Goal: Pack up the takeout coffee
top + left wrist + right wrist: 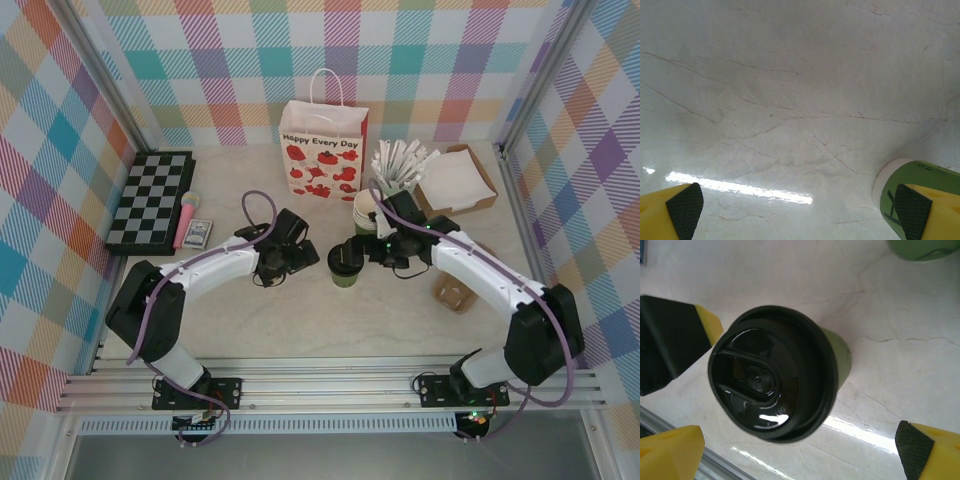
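Observation:
The takeout coffee [347, 263], a dark-green cup with a black lid, stands upright on the marble table between my two grippers. My right gripper [364, 250] hovers just right of it, and in the right wrist view the black lid [771, 388] lies just ahead of the gripper [800, 454], whose yellow fingers [671, 452] are spread wide and touch nothing. My left gripper [303, 258] sits just left of the cup, open [800, 210]. In the left wrist view the cup's green wall and white base [900, 181] show beside the right finger [920, 212].
A white paper bag [322, 150] printed "Happy Every Day" stands at the back centre. Behind the right gripper are a stack of lidless green cups [366, 210], a cup of wrapped sticks [400, 165] and a white box [455, 180]. A cardboard carrier [455, 293] lies right, a chessboard [152, 200] left.

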